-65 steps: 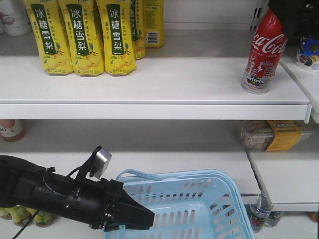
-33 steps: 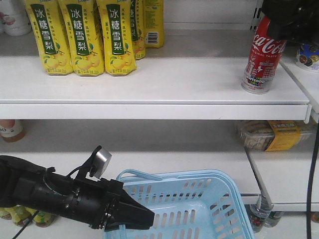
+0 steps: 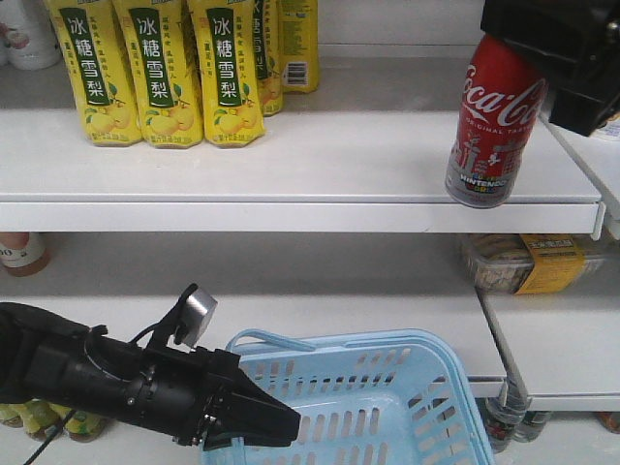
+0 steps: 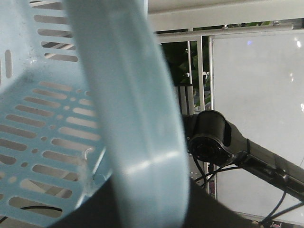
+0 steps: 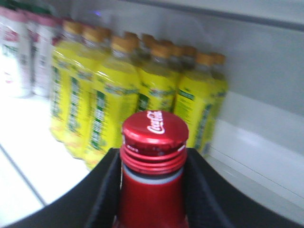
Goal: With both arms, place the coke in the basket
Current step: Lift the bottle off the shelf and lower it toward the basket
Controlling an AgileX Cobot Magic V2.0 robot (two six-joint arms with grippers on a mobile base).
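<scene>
The coke (image 3: 489, 126), a slim red bottle with white script, hangs slightly tilted at the front edge of the upper shelf, on the right. My right gripper (image 3: 518, 41) is shut on its neck from the side. In the right wrist view the black fingers (image 5: 105, 190) press both sides of the coke (image 5: 153, 199) just under its red cap. The light blue basket (image 3: 441, 363) sits low in the middle. My left gripper (image 3: 263, 423) is shut on its left rim. In the left wrist view the basket's slotted wall (image 4: 38, 95) and a broad blue band fill the left part of the frame.
Yellow pear-drink bottles (image 3: 155, 73) stand at the upper shelf's left and show behind the coke (image 5: 109, 95). White bottles (image 5: 19, 57) stand further left. A packaged food tray (image 3: 528, 262) lies on the lower right shelf. A shelf post (image 3: 506, 373) runs by the basket's right corner.
The right gripper closed on the coke's neck and carried it left and towards the camera, off its spot on the shelf. The left arm and basket have not moved.
</scene>
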